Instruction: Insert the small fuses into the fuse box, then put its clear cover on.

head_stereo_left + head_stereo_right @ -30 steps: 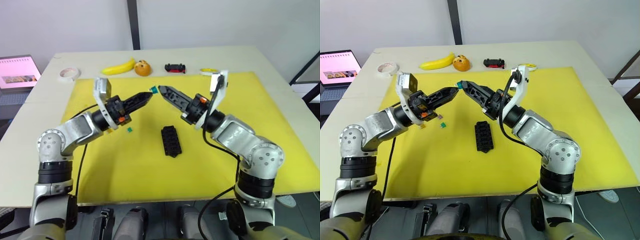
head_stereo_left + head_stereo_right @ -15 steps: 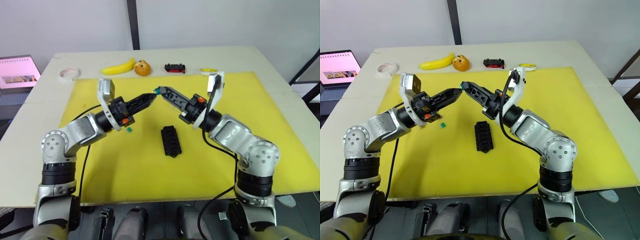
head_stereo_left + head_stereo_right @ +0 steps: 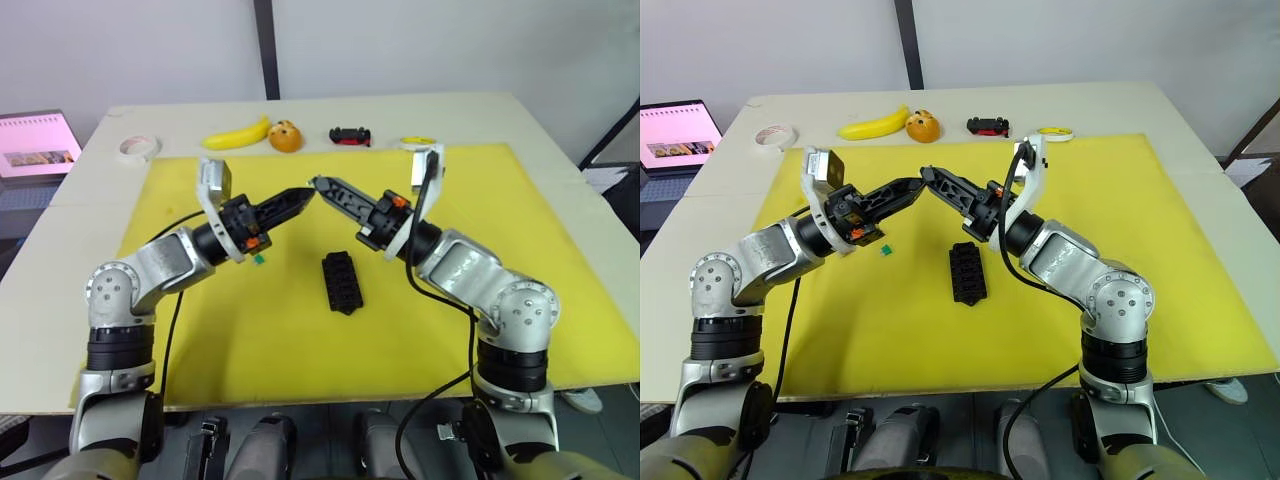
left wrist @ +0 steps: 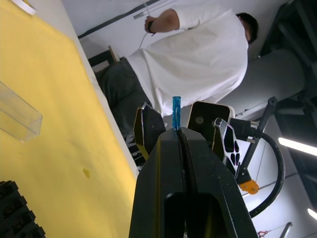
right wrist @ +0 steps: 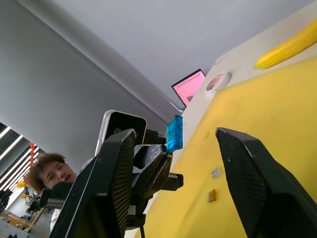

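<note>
Left claw (image 4: 177,130) is clamped on a blue fuse (image 4: 176,112); right claw (image 5: 174,144) stands wide around it. Over the last second the right claw partly closed in mid-air: a handover, judged incomplete. Fuse box (image 3: 342,281) sits mid-mat on the counter (image 3: 560,120), a green fuse (image 3: 259,260) beside it.

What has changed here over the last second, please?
The right gripper partly closed at the left gripper's tip. The left gripper is still shut on the blue fuse, with the right gripper half open around it. The fuse box and green fuse stayed put.
</note>
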Available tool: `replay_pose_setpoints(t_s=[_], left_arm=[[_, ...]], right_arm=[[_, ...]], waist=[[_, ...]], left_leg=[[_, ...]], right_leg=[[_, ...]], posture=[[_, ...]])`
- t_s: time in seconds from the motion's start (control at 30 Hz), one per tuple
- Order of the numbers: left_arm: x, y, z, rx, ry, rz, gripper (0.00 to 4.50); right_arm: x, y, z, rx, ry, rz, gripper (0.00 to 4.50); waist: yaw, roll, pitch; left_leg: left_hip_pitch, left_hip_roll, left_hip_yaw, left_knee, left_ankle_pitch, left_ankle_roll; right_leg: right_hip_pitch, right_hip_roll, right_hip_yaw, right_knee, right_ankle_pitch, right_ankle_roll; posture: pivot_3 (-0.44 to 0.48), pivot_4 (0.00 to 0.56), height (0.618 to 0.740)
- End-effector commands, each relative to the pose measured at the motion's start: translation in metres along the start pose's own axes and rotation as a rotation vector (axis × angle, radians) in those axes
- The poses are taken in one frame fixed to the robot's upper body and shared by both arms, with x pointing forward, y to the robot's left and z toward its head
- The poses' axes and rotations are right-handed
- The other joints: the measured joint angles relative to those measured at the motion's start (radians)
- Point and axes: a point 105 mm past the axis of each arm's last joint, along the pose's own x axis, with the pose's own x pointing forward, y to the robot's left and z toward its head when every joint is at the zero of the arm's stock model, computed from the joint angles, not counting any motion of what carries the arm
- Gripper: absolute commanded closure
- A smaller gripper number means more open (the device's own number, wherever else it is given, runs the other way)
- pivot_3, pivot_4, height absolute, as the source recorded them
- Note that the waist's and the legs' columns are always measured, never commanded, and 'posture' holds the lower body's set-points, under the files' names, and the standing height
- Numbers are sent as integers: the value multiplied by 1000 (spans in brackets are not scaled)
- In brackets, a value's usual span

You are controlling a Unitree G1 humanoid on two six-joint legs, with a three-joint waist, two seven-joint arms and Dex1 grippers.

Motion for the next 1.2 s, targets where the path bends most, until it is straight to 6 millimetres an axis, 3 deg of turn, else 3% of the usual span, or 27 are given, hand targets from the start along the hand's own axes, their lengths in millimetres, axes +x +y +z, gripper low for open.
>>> replay_pose_setpoints(t_s=[0.03,0.3,0.4,0.47,0.5,0.77,0.9,1.1,1.2], left_arm=[[2,-13,1,28,1,-43,4500],[3,-13,0,29,4,-47,4500],[3,-14,-1,29,6,-47,4500],[2,-14,-1,30,7,-47,4500],[2,-14,-1,30,7,-47,4500],[2,-8,0,21,7,-13,4500],[-4,-9,3,32,2,-19,3146],[-32,-10,10,271,159,55,57],[-38,-15,7,485,300,56,57]], right_arm=[[1,10,4,-8,-12,40,2537],[1,10,4,-4,-13,41,2537],[1,12,5,-3,-19,49,3316],[1,12,5,-1,-20,52,4311],[1,12,5,0,-21,53,4448],[0,16,4,12,-12,74,4448],[-2,18,6,38,-16,85,4500],[-16,23,8,12,41,113,4500],[-27,21,8,-78,113,104,4500]], waist=[[0,0,0],[0,0,0],[0,0,0],[0,0,0],[0,0,0],[0,0,0],[-1,0,0],[-4,1,0],[-1,1,1]], left_leg=[[0,0,0,0,0,0],[0,0,0,0,0,0],[0,0,0,0,0,0],[0,0,0,0,0,0],[0,0,0,0,0,0],[0,0,0,0,0,0],[0,0,0,0,0,0],[0,0,1,0,0,0],[0,0,1,0,-3,6]], right_leg=[[0,0,0,0,0,0],[0,0,0,0,0,0],[0,0,0,0,0,0],[0,0,0,0,0,0],[0,0,0,0,0,0],[0,0,0,0,0,0],[0,0,0,0,0,0],[-1,1,0,0,0,0],[0,2,0,0,0,0]], posture=[[0,150,740],[0,150,740],[0,150,740],[0,150,740],[0,150,740],[0,150,740],[0,150,740],[0,150,740],[0,150,740]])
